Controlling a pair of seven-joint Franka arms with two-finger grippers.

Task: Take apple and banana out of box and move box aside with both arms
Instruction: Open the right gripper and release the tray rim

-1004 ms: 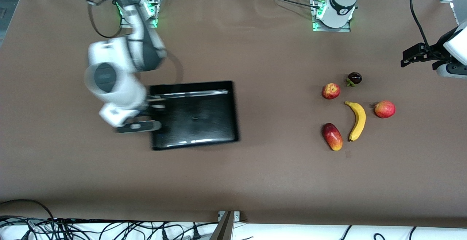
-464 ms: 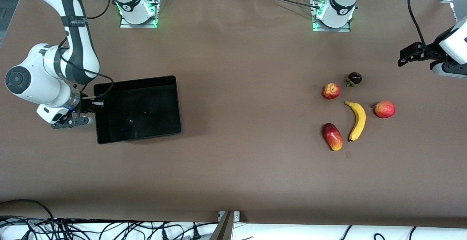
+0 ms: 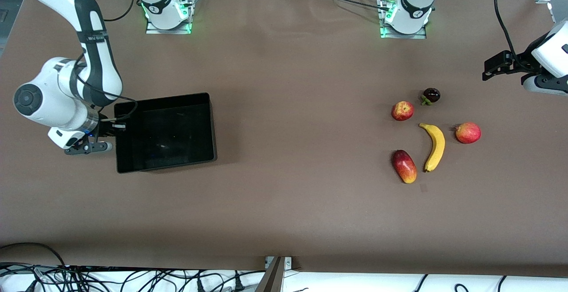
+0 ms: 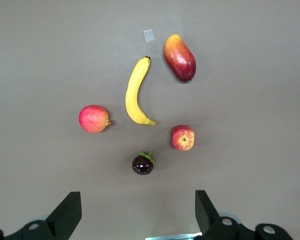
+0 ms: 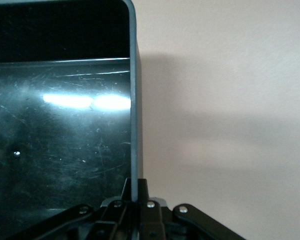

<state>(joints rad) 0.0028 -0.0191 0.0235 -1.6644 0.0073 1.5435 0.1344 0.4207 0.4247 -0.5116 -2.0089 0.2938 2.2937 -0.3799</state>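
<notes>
The black box (image 3: 164,132) lies toward the right arm's end of the table. My right gripper (image 3: 116,126) is shut on the rim of its end wall (image 5: 134,100), one finger inside and one outside (image 5: 135,192). The yellow banana (image 3: 435,146) and the streaked red apple (image 3: 402,110) lie on the table toward the left arm's end. They also show in the left wrist view, the banana (image 4: 136,92) and the apple (image 4: 182,137). My left gripper (image 3: 491,69) hangs open and empty in the air (image 4: 137,220) beside the fruit group.
A red-yellow mango (image 3: 404,166), a dark purple fruit (image 3: 431,95) and a second round red fruit (image 3: 467,132) lie around the banana. Cables hang along the table edge nearest the front camera (image 3: 133,278).
My right gripper has drawn the box from the table's middle toward the right arm's end, with only a small shift in the last half second. The left gripper has drifted slightly.
</notes>
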